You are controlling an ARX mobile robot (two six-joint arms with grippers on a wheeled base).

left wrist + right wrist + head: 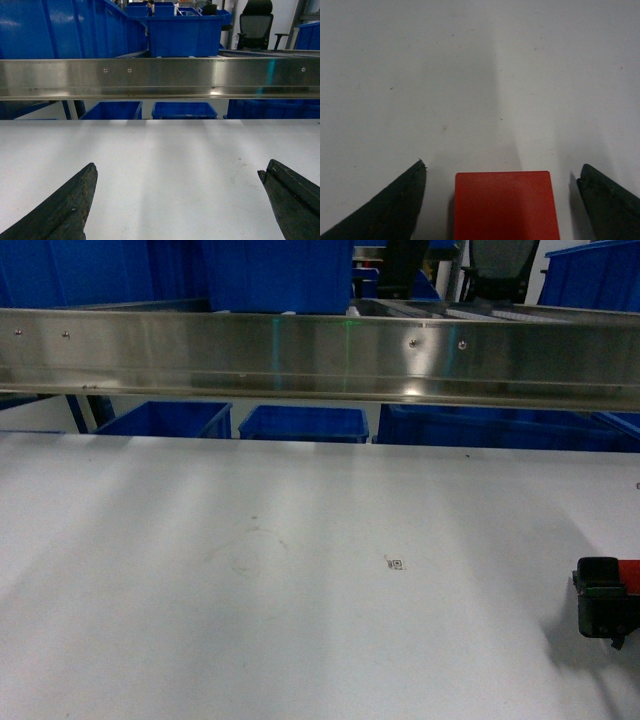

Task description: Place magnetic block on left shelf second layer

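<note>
The magnetic block point(503, 205), a plain bright red cube, rests on the white tabletop point(470, 75) between the jaws of my right gripper point(501, 167). That gripper is open, with a gap on each side of the cube. In the head view the right gripper point(605, 602) sits at the far right edge with a bit of red point(630, 574) beside it. My left gripper point(177, 167) is open over bare tabletop and holds nothing. The left shelf second layer is not clearly in view. Only a large ribbed blue tub point(50, 25) shows at the upper left behind the beam.
A steel beam point(320, 355) runs across above the table's far edge. Smaller blue crates point(303, 424) stand beyond and below it, and another blue bin point(185, 32) sits higher up. Black office chairs point(256, 22) stand at the back right.
</note>
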